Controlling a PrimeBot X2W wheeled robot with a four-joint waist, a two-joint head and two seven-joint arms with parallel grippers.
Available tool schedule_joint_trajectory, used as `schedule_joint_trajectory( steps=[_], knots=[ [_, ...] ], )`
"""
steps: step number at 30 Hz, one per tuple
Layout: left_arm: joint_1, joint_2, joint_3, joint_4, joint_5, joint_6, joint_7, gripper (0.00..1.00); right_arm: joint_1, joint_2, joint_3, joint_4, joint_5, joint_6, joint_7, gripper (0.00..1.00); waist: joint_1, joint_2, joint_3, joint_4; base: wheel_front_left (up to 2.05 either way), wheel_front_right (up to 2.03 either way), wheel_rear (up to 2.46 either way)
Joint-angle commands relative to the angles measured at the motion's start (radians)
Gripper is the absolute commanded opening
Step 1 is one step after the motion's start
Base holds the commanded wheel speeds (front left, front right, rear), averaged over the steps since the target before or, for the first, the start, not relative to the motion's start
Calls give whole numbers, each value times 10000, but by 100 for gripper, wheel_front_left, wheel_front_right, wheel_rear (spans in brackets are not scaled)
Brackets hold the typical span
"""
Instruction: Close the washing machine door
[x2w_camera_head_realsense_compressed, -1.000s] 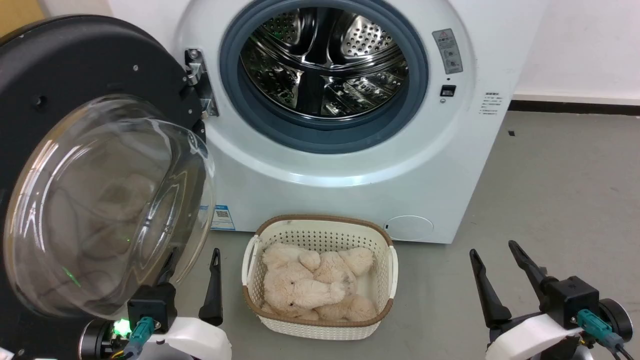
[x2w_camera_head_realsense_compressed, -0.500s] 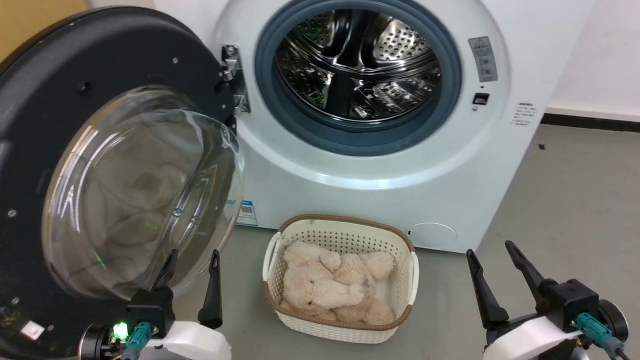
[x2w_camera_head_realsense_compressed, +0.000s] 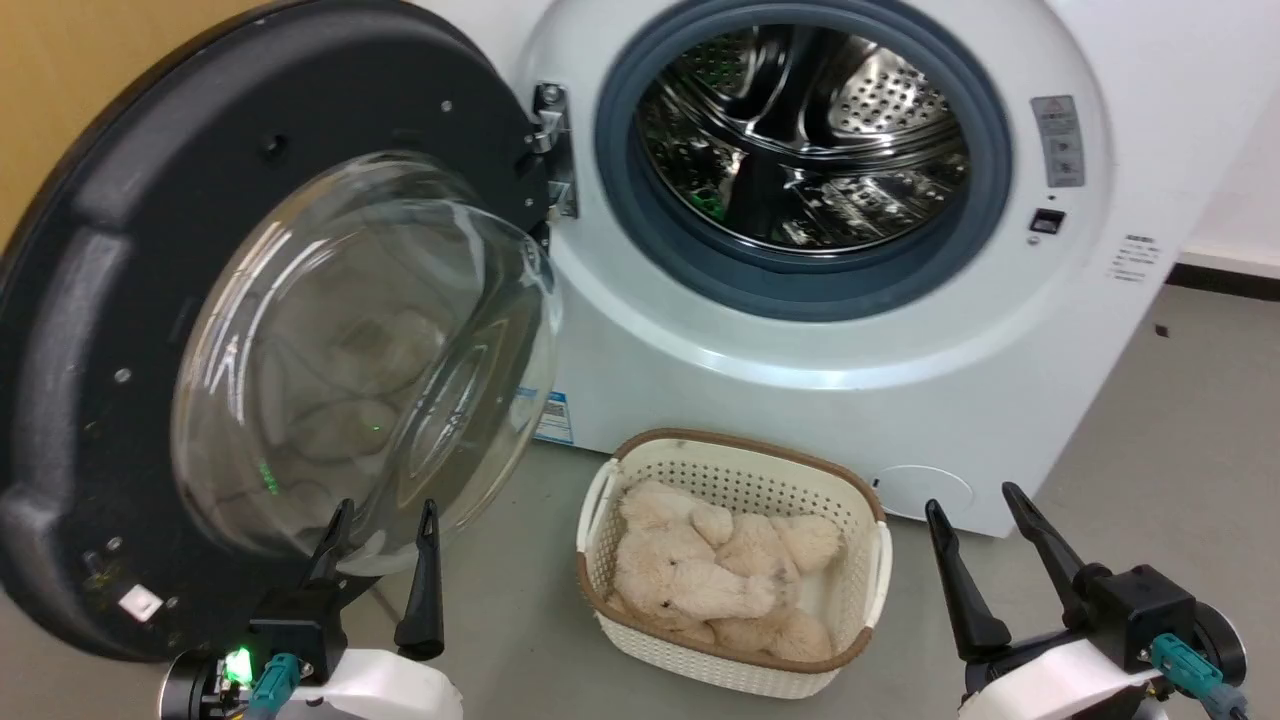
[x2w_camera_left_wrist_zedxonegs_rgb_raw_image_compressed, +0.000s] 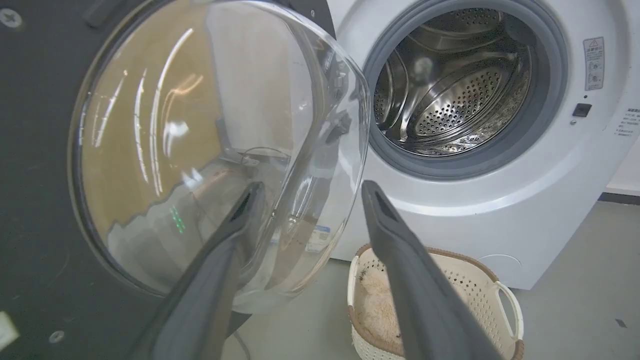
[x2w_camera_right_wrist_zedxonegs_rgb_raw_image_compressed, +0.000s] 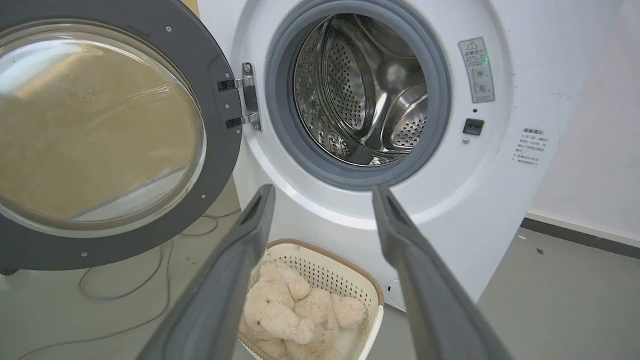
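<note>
Head camera has turned left, scene slid right. Washing machine door (x2w_camera_head_realsense_compressed: 100, 330) swung wide open, far left. Left gripper (x2w_camera_head_realsense_compressed: 388, 508) fingers apart, empty, below door glass. Washing machine (x2w_camera_head_realsense_compressed: 760, 400) centre; basket (x2w_camera_head_realsense_compressed: 735, 470) on floor before it. Right gripper (x2w_camera_head_realsense_compressed: 970, 497) apart, empty.

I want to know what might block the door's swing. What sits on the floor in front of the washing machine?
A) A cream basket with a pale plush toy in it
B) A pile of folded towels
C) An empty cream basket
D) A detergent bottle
A: the basket stands on the floor before the washing machine, and a pale plush toy lies inside it.
</note>
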Motion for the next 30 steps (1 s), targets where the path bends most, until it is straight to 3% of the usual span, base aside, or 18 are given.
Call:
schedule_joint_trajectory(
  steps=[1, 30],
  knots=[
    [119, -6, -5, 27, -55, 24, -103, 100, 149, 19, 37, 25, 51, 4, -108, 100, 0, 0, -16, 156, 0, 0, 0],
    [526, -9, 156, -431, -471, 386, -709, 100, -435, 25, 987, 564, 165, 6, -714, 100, 0, 0, 225, 1624, 0, 0, 0]
  ],
)
